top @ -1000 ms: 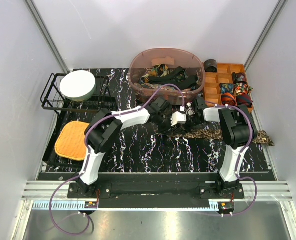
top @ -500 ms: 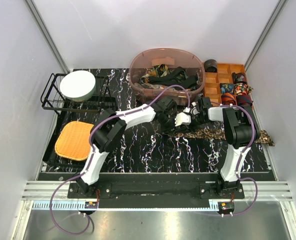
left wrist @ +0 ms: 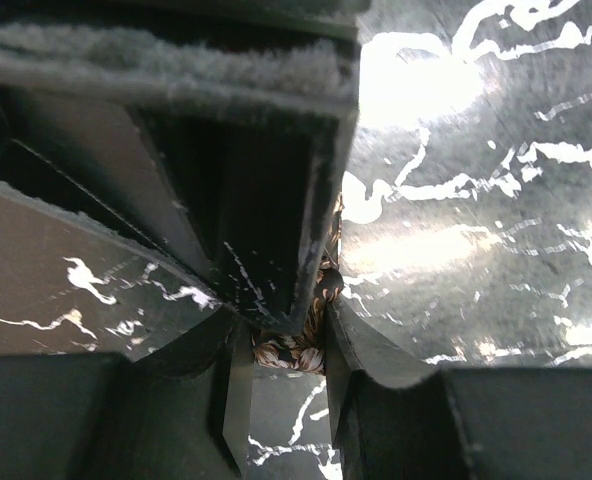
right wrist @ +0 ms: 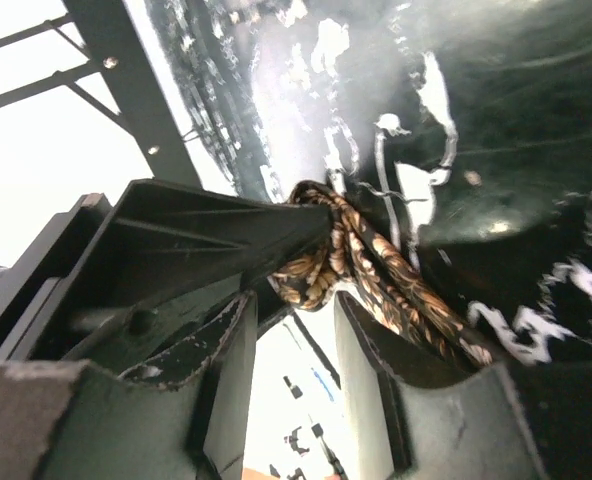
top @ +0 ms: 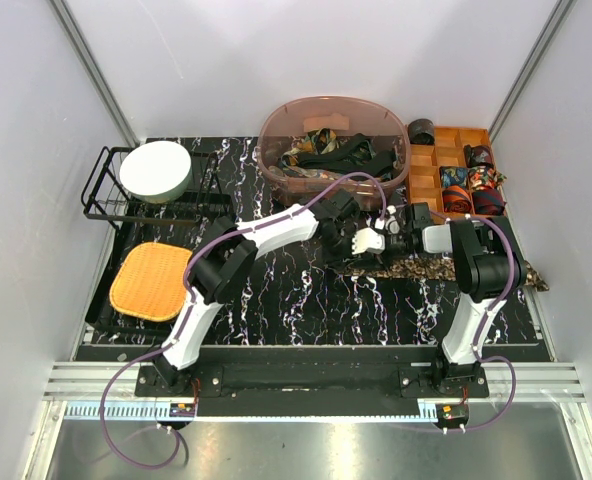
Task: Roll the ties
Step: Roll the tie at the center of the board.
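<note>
A dark brown tie with tan speckles [top: 446, 268] lies along the black marble table from the middle to the right edge. My left gripper [top: 374, 241] and right gripper [top: 390, 240] meet tip to tip over its left end. In the left wrist view the bunched tie end [left wrist: 294, 350] is pinched between my left fingertips, with the right gripper's finger just beyond it. In the right wrist view the tie [right wrist: 376, 275] is bunched at my right fingertips and trails off to the lower right. More ties [top: 331, 152] lie in the pink tub.
The pink tub [top: 276, 165] stands at the back centre. An orange divided tray [top: 423, 178] with rolled ties is at the back right. A black wire rack [top: 101, 195] with a white bowl [top: 156, 170] and an orange mat [top: 148, 280] are at the left.
Both grippers have shifted to the right together, still tip to tip on the tie end. The left arm has stretched further and the right arm has drawn back.
</note>
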Controlling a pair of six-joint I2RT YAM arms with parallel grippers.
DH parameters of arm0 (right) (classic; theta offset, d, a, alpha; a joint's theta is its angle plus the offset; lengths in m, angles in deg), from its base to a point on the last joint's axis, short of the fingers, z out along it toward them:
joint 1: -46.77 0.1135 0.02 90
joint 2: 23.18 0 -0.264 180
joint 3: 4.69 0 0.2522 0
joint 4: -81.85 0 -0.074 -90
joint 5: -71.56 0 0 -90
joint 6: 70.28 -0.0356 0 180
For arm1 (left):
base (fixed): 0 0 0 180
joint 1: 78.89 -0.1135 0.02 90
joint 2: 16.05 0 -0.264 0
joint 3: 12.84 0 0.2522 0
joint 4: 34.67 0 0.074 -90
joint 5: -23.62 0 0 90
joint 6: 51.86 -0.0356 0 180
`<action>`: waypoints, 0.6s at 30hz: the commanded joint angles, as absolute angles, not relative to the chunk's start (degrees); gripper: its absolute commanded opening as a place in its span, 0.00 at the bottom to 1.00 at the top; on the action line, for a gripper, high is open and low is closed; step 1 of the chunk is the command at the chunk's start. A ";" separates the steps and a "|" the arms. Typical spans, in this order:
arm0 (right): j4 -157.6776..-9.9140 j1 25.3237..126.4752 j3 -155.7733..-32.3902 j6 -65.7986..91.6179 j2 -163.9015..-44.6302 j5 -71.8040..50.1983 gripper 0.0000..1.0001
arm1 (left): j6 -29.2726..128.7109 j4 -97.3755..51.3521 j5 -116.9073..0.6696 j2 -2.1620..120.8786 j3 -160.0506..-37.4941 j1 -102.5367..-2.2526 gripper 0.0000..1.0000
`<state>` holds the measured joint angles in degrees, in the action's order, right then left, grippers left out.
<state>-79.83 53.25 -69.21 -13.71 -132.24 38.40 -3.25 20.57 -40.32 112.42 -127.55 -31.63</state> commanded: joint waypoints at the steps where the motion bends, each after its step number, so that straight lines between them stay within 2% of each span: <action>1: -95.10 54.41 -66.88 -20.42 -131.64 44.13 0.42 | -4.84 37.62 -45.46 118.51 -124.34 -31.17 0.11; 6: -103.71 57.14 -66.17 -25.10 -133.40 44.84 0.41 | -5.98 39.47 -44.32 117.81 -124.25 -31.17 0.11; 18: -109.78 60.75 -65.03 -27.37 -136.48 43.26 0.32 | -6.07 40.44 -43.18 117.90 -124.34 -31.17 0.11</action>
